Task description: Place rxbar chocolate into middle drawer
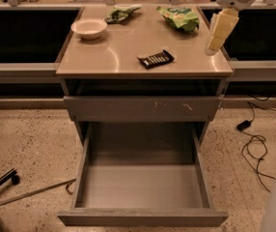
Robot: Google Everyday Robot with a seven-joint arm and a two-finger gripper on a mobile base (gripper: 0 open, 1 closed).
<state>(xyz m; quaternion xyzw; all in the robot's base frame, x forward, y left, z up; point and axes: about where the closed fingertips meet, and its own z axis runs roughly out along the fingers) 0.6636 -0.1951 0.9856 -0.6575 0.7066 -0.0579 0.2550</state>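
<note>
On the left of the top (pixel 106 57) I have a white bowl (pixel 89 28), with a green packet (pixel 121 13) behind it towards the back edge. Neither matters to me.

Next comes the bar (pixel 156 59). It lies flat near the front edge, right of centre, label up, turned slightly askew, with nothing touching it. Further back and to the right is a green bag (pixel 179 18), well apart from the bar.

I judge the bar to be light and fairly stiff, though its glossy wrapper is likely slick. It is thin, so I would pinch it across the short width near the middle. I would come straight down, with the wrist turned to match its slant, so it neither slides nor pivots.

At the far right the gripper (pixel 213 46) hangs over the top's right edge, pointing down and left. It is apart from the bar and holds nothing. I cannot tell how far open it is.

Below the top is a scratched front (pixel 143 108), closed. Beneath it the drawer (pixel 143 217) is pulled right out towards me, with nothing visible inside. Its tall walls mean I could release the bar low over the floor. A cable (pixel 254 146) trails on the ground at the right, away from my path.
</note>
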